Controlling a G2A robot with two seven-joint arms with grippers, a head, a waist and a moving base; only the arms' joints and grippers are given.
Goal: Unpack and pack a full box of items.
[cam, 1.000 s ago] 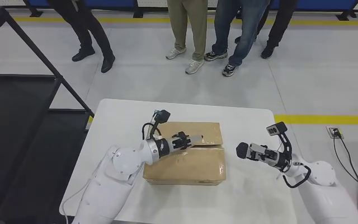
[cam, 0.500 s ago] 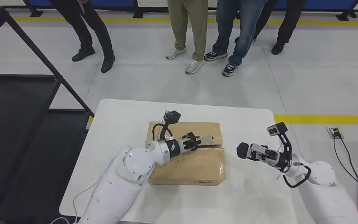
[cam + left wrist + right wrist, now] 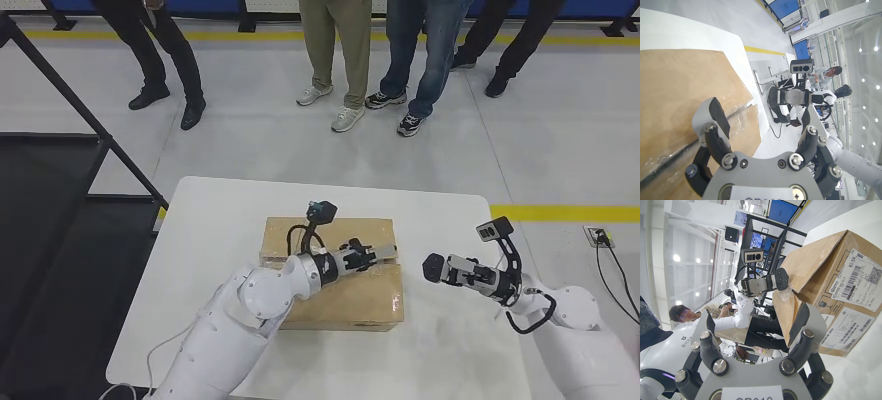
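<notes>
A brown cardboard box (image 3: 345,300) sits in the middle of the white table (image 3: 200,230), its top flaps shut along a taped seam. My left gripper (image 3: 364,251) hovers open over the right end of that seam; in the left wrist view one fingertip (image 3: 718,113) hangs above the torn clear tape on the box (image 3: 677,85). The flap corners there gape slightly. My right gripper (image 3: 434,270) stands open just right of the box, level with its labelled side (image 3: 848,285), with nothing between its fingers (image 3: 799,321). The left gripper (image 3: 780,279) also appears at the flap edge in the right wrist view.
Several people stand on the floor beyond the table's far edge. A black metal frame (image 3: 70,100) rises at the left of the table. Bare tabletop lies left of, in front of and to the right of the box.
My left gripper has slid to the right along the box's top seam, from its middle to its right end. The right arm has stayed put.
</notes>
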